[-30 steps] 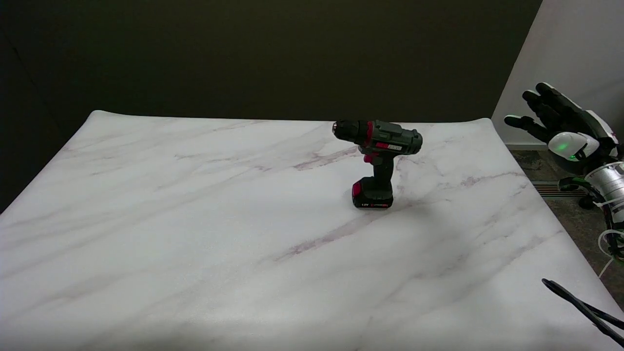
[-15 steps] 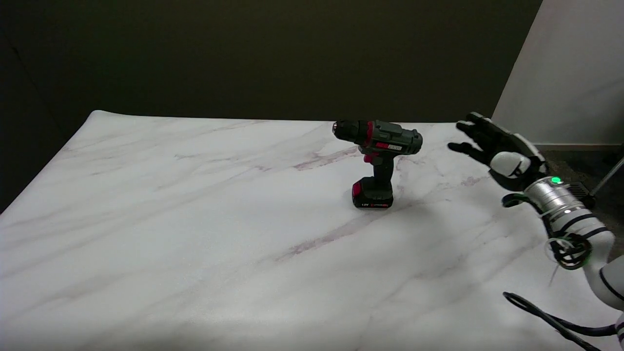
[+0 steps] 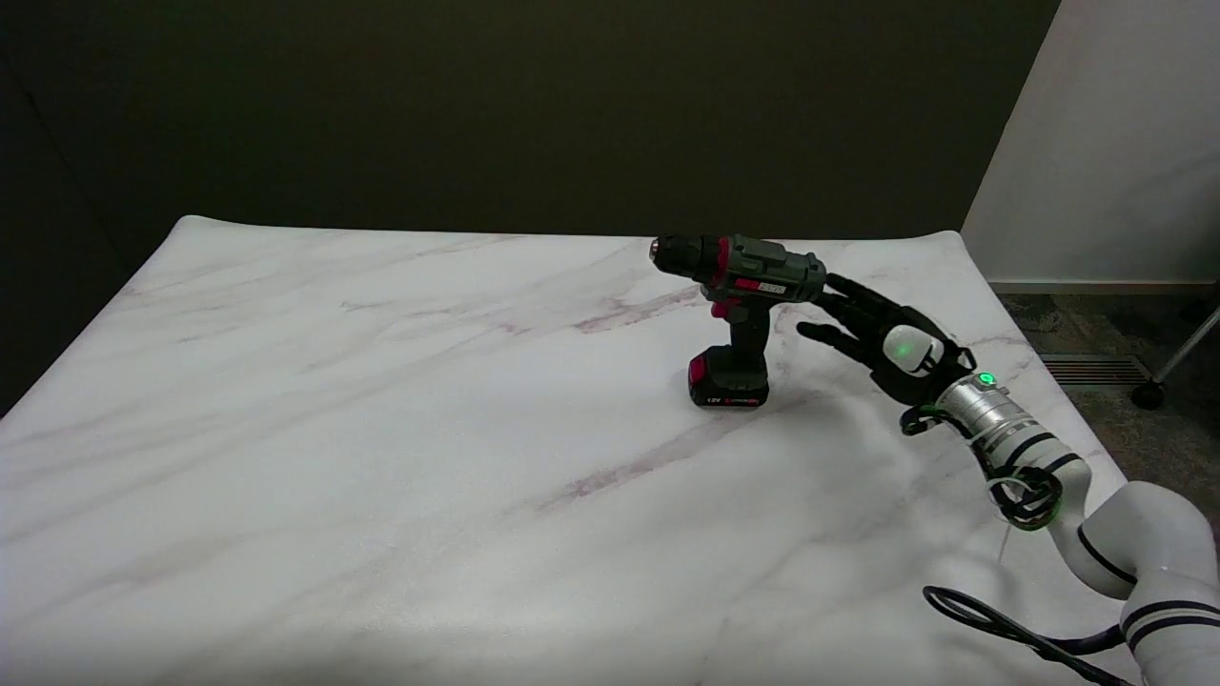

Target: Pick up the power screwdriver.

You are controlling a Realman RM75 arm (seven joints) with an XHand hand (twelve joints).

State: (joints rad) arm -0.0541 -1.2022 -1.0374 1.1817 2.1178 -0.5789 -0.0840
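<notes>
Power screwdriver (image 3: pixel 739 314) stands upright on battery base (image 3: pixel 729 383), right of centre on marble-pattern table (image 3: pixel 381 429), chuck (image 3: pixel 675 254) pointing picture-left. Likely heavy for size, rigid, weight low in battery; plastic body looks smooth, may tip if nudged at top. Best hold: handle (image 3: pixel 749 329) between motor body and battery, fingers wrapping below red trigger. Right hand (image 3: pixel 882 335) just beside rear of motor body, fingers spread wide, holding nothing; fingertip contact with body cannot be told. Black cable (image 3: pixel 1001 629) lies at near right corner.

Back: we see a dark wall (image 3: pixel 477 114).
Upper right: a pale wall (image 3: pixel 1115 143).
Right edge: grey floor (image 3: pixel 1144 429) beside our marble table (image 3: pixel 334 429).
</notes>
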